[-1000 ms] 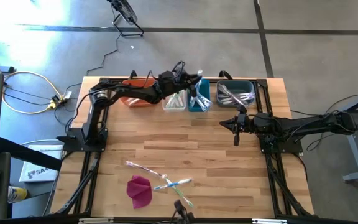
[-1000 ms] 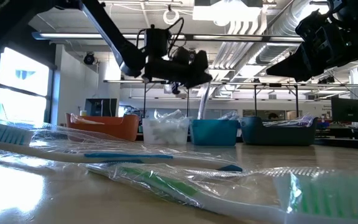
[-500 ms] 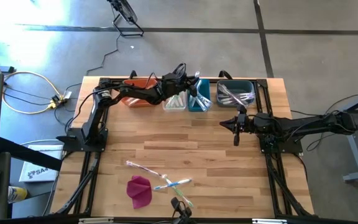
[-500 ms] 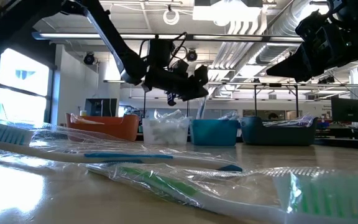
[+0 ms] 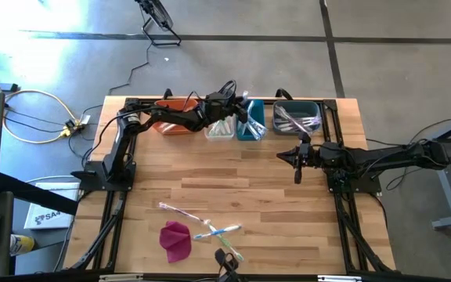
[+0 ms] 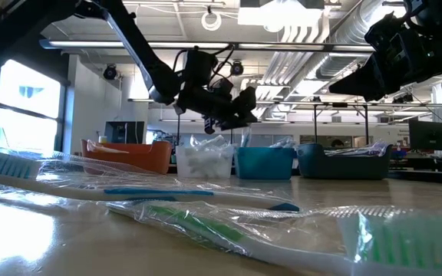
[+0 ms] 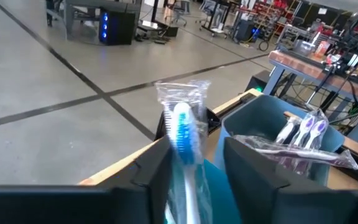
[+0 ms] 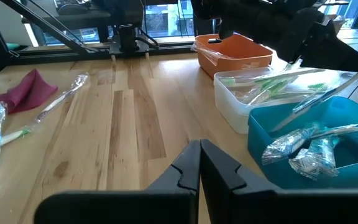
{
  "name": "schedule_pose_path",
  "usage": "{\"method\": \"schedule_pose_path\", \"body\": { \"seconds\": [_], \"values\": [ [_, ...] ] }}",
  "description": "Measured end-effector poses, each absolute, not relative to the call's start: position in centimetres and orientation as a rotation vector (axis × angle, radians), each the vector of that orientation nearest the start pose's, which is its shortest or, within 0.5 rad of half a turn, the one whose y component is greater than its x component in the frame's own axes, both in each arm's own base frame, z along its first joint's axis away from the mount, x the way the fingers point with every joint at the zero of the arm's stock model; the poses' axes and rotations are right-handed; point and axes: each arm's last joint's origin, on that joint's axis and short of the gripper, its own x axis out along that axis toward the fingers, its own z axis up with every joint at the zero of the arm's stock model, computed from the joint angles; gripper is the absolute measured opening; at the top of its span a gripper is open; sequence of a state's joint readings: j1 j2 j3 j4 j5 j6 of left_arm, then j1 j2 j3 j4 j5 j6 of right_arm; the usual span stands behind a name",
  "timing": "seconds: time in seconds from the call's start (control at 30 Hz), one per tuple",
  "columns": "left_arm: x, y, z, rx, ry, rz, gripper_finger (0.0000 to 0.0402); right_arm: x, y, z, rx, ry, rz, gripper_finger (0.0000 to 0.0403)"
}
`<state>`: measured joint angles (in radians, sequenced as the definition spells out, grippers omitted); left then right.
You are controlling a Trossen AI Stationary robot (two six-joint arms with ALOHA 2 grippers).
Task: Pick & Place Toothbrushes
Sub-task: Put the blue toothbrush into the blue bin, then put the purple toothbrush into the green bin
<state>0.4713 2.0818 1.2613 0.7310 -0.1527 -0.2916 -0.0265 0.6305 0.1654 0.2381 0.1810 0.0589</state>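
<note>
Now the left pincer (image 5: 243,110) hangs over the teal bin (image 5: 250,130), its jaws parted wider than a moment ago around a blue-bristled toothbrush (image 7: 182,140) standing upright between them. Likely a release just begun: brush dropping into the teal bin. Right pincer (image 8: 200,163), shut and empty, waits over the tabletop (image 5: 233,180) just in front of that bin. More wrapped toothbrushes (image 5: 202,223) lie well apart from it, near the front edge.

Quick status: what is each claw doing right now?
Left claw: open above the teal bin, blue toothbrush between its fingers.
Right claw: closed, empty, over the table.
</note>
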Motion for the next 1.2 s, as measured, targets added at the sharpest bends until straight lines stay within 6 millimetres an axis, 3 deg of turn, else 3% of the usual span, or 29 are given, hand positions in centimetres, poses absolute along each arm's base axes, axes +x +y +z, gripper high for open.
{"method": "schedule_pose_path", "body": {
  "seconds": [0.27, 0.5, 0.97, 1.2],
  "values": [
    [40.4, 21.1, 18.7, -0.294, -0.001, 0.631, 0.02, 14.6, -0.9, 18.1, 0.041, 0.221, -0.213, 0.0004],
    [40.4, 21.1, 18.8, -0.215, 0.019, 0.622, 0.0203, 14.6, -0.9, 18.1, 0.04, 0.221, -0.213, 0.0004],
    [40.9, 20.2, 18.8, -0.226, 0.025, 0.516, 0.0203, 14.6, -0.9, 18.1, 0.037, 0.221, -0.213, 0.0004],
    [41.0, 20.0, 18.8, -0.334, 0.0, 0.512, 0.0203, 14.6, -0.9, 18.1, 0.037, 0.223, -0.213, 0.0004]
  ]
}}
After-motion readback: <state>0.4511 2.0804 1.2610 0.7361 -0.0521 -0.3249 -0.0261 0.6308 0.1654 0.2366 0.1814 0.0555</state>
